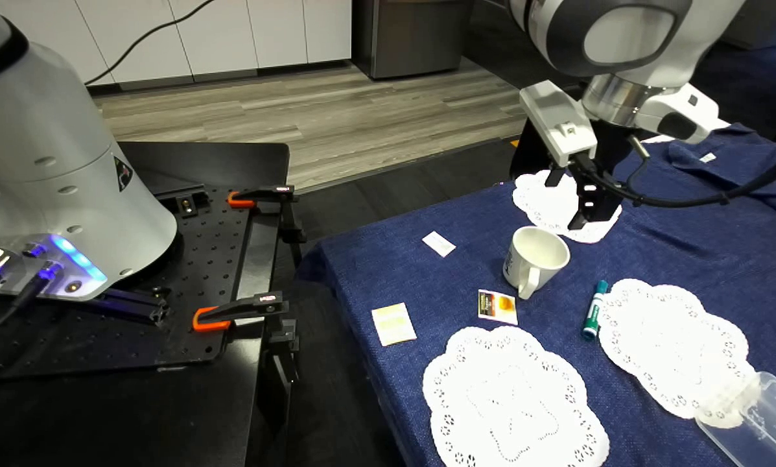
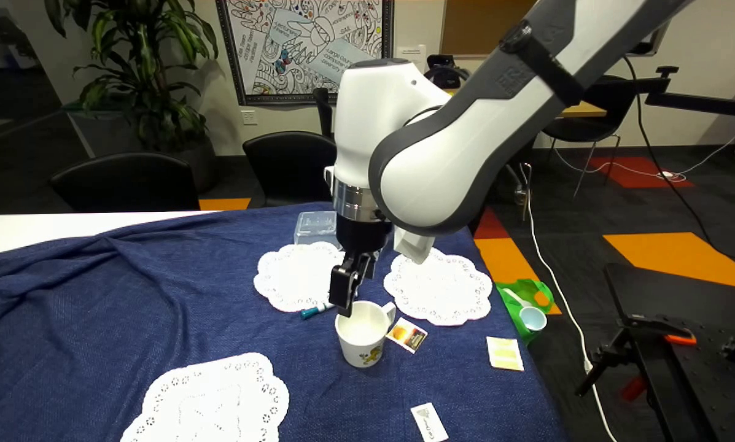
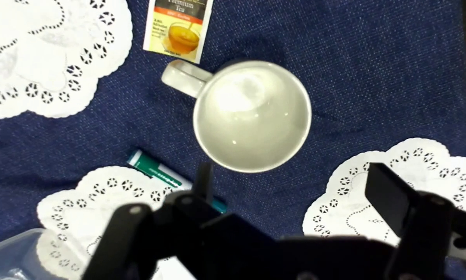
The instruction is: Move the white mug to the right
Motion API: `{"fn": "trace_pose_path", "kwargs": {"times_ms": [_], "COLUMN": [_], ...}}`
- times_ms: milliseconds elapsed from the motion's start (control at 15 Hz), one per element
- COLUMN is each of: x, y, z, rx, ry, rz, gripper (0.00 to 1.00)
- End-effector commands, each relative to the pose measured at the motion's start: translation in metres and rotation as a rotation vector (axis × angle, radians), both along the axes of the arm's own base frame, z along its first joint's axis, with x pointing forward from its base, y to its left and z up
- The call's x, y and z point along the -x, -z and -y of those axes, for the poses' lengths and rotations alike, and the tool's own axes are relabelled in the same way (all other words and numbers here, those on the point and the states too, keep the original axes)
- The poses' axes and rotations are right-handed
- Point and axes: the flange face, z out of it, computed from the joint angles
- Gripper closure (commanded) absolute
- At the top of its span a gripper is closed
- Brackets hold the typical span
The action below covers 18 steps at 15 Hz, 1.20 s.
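The white mug (image 1: 535, 261) stands upright on the blue cloth. It also shows in an exterior view (image 2: 362, 334), with a small printed picture on its side. In the wrist view the mug (image 3: 252, 120) is seen from above, empty, with its handle pointing to the upper left. My gripper (image 3: 291, 175) is open with nothing between its fingers. Its fingers lie below the mug in the wrist view, the left fingertip close to the mug's rim in the picture. In both exterior views the gripper (image 1: 566, 201) hangs above the cloth near the mug; one finger (image 2: 342, 291) appears just over the rim.
A green marker (image 1: 594, 310) lies beside the mug. A tea packet (image 1: 498, 307) lies near the handle. White lace doilies (image 1: 511, 402) surround the mug. A yellow packet (image 1: 394, 323), a small white packet (image 1: 439, 244) and a clear plastic box (image 1: 764, 421) are also on the cloth.
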Motion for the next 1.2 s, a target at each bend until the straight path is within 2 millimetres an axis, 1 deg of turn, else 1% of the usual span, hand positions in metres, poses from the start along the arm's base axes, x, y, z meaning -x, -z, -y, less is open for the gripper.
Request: {"fn": "trace_pose_path", "kwargs": {"times_ms": [0, 333, 600, 733, 800, 933, 1133], "x": [-0.014, -0.016, -0.015, -0.015, -0.009, -0.010, -0.012], "y": [0.016, 0.052, 0.076, 0.082, 0.081, 0.085, 0.085], "z": [0.017, 0.041, 0.051, 0.054, 0.051, 0.053, 0.053], "rx": [0.036, 0.057, 0.060, 0.064, 0.053, 0.055, 0.056], "ry": [0.077, 0.138, 0.169, 0.171, 0.140, 0.141, 0.142], "rz": [0.007, -0.035, -0.065, -0.070, -0.080, -0.082, -0.078], "gripper": [0.00, 0.00, 0.00, 0.00, 0.00, 0.00, 0.00]}}
